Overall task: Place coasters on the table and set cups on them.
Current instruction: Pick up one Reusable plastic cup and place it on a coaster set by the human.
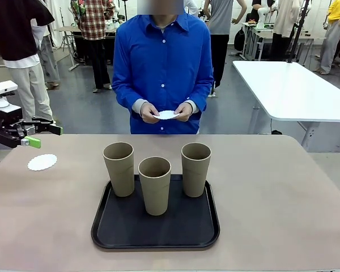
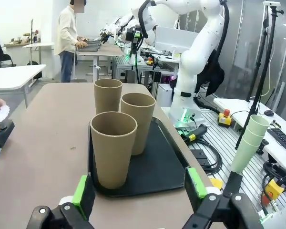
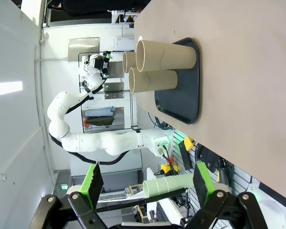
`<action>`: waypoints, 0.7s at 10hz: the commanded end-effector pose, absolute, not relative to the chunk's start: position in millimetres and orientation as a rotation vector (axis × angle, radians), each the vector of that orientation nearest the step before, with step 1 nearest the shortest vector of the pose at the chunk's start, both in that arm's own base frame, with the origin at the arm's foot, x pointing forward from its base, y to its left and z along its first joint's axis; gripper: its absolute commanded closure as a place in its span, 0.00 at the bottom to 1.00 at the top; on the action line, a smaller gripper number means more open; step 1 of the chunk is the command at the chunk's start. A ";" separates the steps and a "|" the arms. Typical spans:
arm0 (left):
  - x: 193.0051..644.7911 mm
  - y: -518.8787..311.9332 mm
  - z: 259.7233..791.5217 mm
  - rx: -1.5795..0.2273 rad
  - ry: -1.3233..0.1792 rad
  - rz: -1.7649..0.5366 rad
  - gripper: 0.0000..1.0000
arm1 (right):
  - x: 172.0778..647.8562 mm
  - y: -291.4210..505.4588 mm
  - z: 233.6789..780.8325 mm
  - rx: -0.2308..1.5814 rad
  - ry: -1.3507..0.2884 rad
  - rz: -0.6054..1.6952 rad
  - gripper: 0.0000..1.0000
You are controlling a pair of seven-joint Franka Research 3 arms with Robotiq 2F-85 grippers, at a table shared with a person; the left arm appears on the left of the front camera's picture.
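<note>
Coaster (image 1: 42, 162) lies on worktop (image 1: 272, 198); our left tool (image 1: 45, 135) hangs spread, and we should grip the nearest cup (image 1: 119, 168) squarely.

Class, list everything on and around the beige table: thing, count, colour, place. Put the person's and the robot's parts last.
cups: three, tan-brown, upright on the tray
tray: one, black, mid-table, robot's side
lying coaster: one, white, table's left, clear of tray
held coaster: white, count unclear, far side
table: one, beige
white table: one, far right
hands: two, far side, pinching the held coaster
left gripper: black, green pads, open, at table's left edge
right gripper: same colours, open, empty, facing the tray
</note>
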State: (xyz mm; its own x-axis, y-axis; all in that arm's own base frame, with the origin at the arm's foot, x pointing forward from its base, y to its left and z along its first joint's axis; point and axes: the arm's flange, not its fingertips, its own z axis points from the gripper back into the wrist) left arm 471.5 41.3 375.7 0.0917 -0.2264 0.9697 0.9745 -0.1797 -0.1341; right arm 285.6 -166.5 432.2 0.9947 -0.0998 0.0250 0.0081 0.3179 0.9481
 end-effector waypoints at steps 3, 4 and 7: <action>467.1 20.5 346.7 -1.218 -1.022 -1.419 0.00 | 284.2 -165.9 432.4 1.255 -0.086 -0.068 0.00; 468.6 14.5 336.1 -1.225 -1.018 -1.389 0.00 | 284.2 -165.9 432.4 1.255 -0.086 -0.068 0.00; 485.6 -9.9 298.8 -1.229 -1.028 -1.290 0.00 | 284.2 -165.9 432.4 1.255 -0.086 -0.068 0.00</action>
